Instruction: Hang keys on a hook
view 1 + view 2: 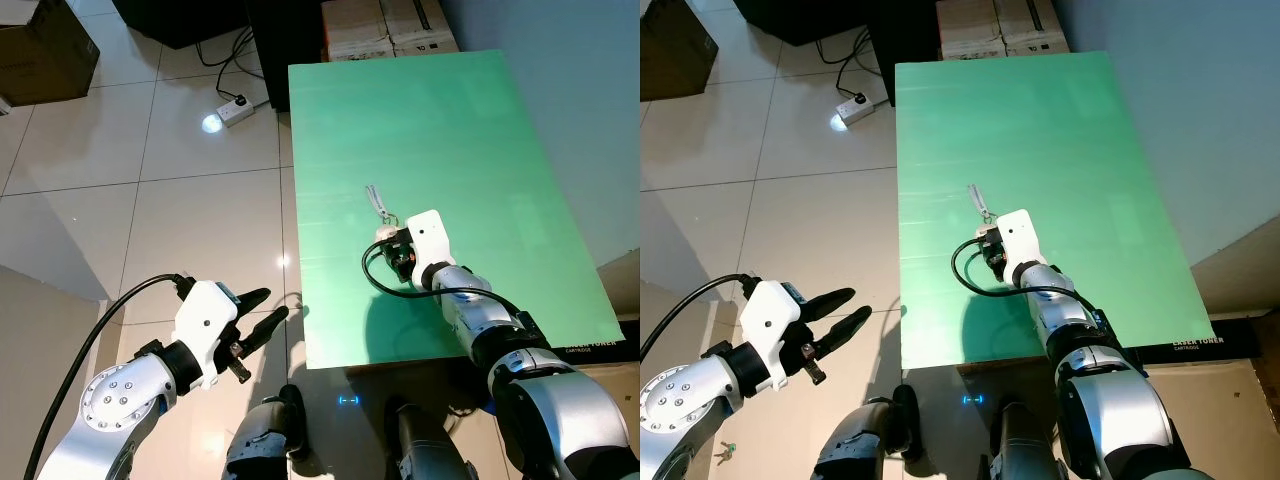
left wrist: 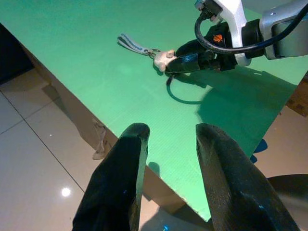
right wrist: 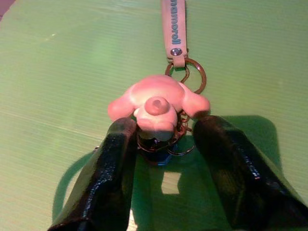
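At centre of the head views: keys (image 3: 162, 126) lying on the green surface (image 1: 470, 130), pink charm and strap pointing to the upper frame.
Right tool (image 3: 163, 159): fingers parted, straddling the bunch, seemingly not yet closed on it.
Left tool (image 1: 262, 322): lower left, over floor, parted, empty.
Step in hand: pick-up. Next move calls for closing on the bunch, lifting, then finding a hook.
Room: pale tiled floor (image 1: 150, 190); power strip (image 1: 236, 111) and cardboard boxes (image 1: 385, 25) at upper frame.
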You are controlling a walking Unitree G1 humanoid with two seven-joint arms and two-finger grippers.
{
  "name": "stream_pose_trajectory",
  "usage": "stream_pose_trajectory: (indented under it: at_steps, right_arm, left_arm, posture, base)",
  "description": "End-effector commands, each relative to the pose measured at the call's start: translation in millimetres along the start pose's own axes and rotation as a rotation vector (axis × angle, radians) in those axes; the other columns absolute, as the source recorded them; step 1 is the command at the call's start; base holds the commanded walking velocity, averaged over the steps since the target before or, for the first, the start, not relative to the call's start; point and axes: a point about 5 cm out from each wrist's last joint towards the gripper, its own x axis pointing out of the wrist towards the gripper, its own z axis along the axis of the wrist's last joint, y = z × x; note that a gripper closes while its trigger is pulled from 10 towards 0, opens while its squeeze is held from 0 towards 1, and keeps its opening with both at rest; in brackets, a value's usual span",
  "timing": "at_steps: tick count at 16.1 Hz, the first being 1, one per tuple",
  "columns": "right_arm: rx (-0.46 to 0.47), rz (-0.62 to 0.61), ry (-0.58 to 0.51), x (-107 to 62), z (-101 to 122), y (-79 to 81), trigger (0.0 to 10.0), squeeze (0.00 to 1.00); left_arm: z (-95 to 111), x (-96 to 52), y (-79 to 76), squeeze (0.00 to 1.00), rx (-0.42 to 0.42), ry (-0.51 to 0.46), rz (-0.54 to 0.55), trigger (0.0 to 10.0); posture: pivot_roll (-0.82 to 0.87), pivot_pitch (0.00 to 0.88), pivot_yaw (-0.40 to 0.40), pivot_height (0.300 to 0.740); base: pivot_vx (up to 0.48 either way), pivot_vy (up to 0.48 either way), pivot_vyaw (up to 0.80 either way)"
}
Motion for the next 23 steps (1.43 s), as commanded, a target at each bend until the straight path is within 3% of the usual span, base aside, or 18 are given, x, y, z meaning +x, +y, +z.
stream_pose_trajectory:
  at_steps: [1,10,13,18,23]
  right_arm:
    - [0.005,0.013,0.024,-2.5,-10,2.0,0.0,0.00]
    - [0.023,-0.006,-0.016,-9.0,-18,-3.0,0.0,0.00]
    - [0.041,-0.063,-0.081,-20.4,-26,-12.4,0.0,0.00]
    - [-0.044,-0.078,-0.100,-43.1,-47,-10.9,0.0,0.00]
    - [-0.115,-0.176,-0.003,-58.7,-69,-14.9,0.0,0.00]
  left_arm:
    - [-1,-1.3,-3.7,0.00,0.002,0.011,-0.015,10.0]
    - [-5,11.8,2.6,0.00,0.015,-0.013,0.030,10.0]
    - [-3,27.9,9.7,0.00,0.007,-0.063,0.074,10.0]
    - [-6,42.5,14.5,0.00,0.010,-0.086,0.088,10.0]
    - [-9,49.3,14.5,0.00,0.022,-0.089,0.091,10.0]
  posture:
    - [0.09,0.317,0.090,0.740]
    - [0.03,0.223,0.071,0.740]
    - [-0.03,0.148,0.061,0.740]
    - [-0.08,0.098,0.070,0.740]
    - [-0.10,0.091,0.065,0.740]
  base:
    - [0.000,0.000,0.00]
    - [0.000,0.000,0.00]
    - [0.000,0.000,0.00]
    - [0.000,0.000,0.00]
    - [0.000,0.000,0.00]
